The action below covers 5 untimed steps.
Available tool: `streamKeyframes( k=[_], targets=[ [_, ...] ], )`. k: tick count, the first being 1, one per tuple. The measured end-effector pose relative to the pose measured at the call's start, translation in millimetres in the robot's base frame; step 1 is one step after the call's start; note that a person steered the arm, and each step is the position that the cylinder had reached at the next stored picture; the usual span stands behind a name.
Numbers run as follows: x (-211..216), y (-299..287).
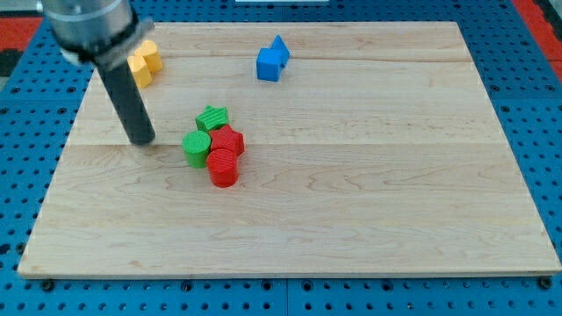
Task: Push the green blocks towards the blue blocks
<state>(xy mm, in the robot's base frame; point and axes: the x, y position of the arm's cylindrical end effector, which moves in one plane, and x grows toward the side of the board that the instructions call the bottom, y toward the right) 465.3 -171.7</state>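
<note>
Two yellow blocks (143, 64) lie at the board's (369, 193) top left, partly behind the rod, and my tip (141, 140) rests on the wood just left of the green cylinder (196, 147), not touching it; it has no jaws to open or close. The green star (212, 118) sits above this cylinder, both touching the red blocks (225, 154) on their right. Further right and up, well apart, stand the blue blocks (272, 61).

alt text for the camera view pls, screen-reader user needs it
My tip rests on a wooden board just to the view's left of a tight cluster: green cylinder, green star, two red blocks. The blue blocks sit toward the view's top, right of the cluster; yellow blocks lie at top left, partly behind the rod.
</note>
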Motion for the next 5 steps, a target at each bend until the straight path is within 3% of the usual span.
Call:
streamKeyframes(
  k=[1, 2, 5],
  targets=[
    [48.9, 34.3],
    [45.8, 39.8],
    [-15.5, 70.4]
  ],
)
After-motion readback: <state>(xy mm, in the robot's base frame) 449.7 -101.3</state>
